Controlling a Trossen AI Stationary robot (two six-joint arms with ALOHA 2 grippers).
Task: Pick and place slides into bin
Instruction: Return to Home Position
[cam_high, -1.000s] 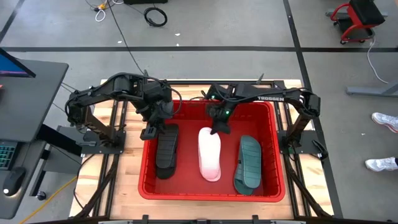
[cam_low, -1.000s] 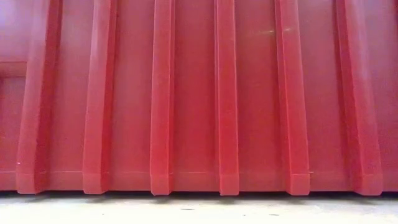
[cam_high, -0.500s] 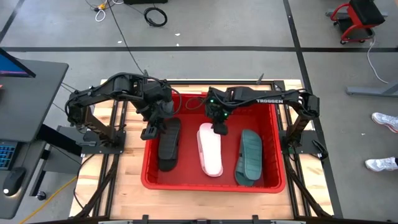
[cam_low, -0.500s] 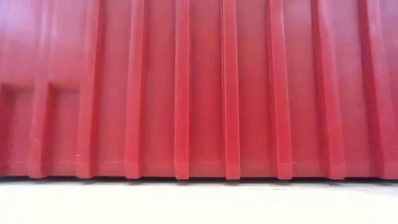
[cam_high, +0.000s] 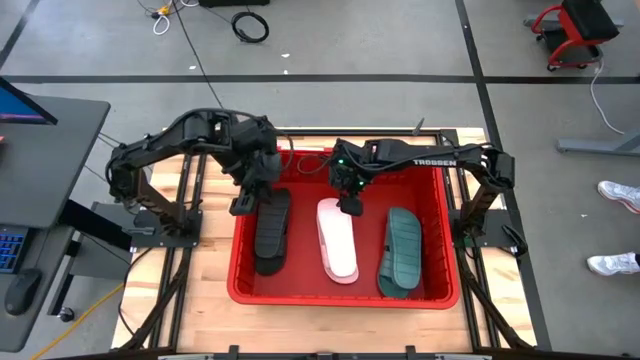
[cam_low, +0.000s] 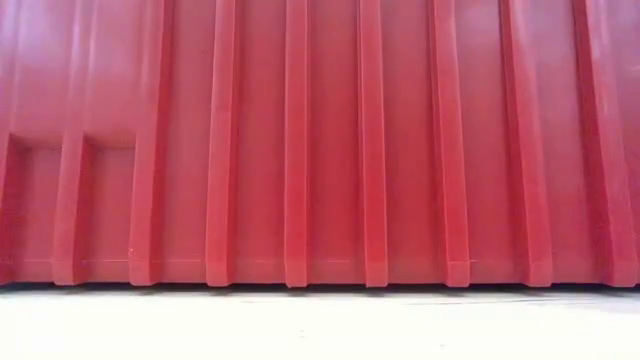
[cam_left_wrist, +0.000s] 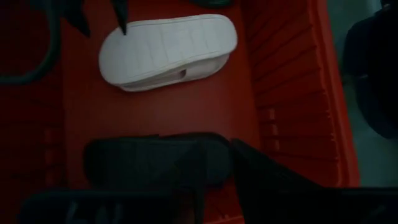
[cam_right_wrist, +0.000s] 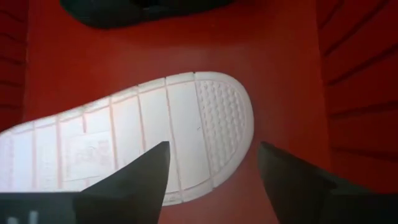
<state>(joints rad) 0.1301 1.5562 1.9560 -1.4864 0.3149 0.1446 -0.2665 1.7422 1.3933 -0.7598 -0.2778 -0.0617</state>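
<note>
The red bin (cam_high: 446, 240) stands in the middle of the table and fills the low view (cam_low: 320, 150). Three slides lie side by side on its floor: a black one (cam_high: 270, 232) at the left, a white one (cam_high: 337, 242) in the middle with its sole up, and a dark teal one (cam_high: 401, 252) at the right. My left gripper (cam_high: 244, 205) is slightly open above the black slide's far end (cam_left_wrist: 155, 163), by the bin's left wall. My right gripper (cam_high: 350, 205) is open just above the white slide's far end (cam_right_wrist: 211, 124).
The bin's ribbed side walls (cam_left_wrist: 292, 93) stand well clear of the right gripper. Bare wooden table (cam_high: 200, 290) shows left and right of the bin. A desk with a keyboard (cam_high: 20, 250) stands beyond the table's left edge.
The bin with the three slides in it has slid a little toward the table's far edge. In the low view its wall now stands farther off. My left gripper has gone slightly toward the far edge.
</note>
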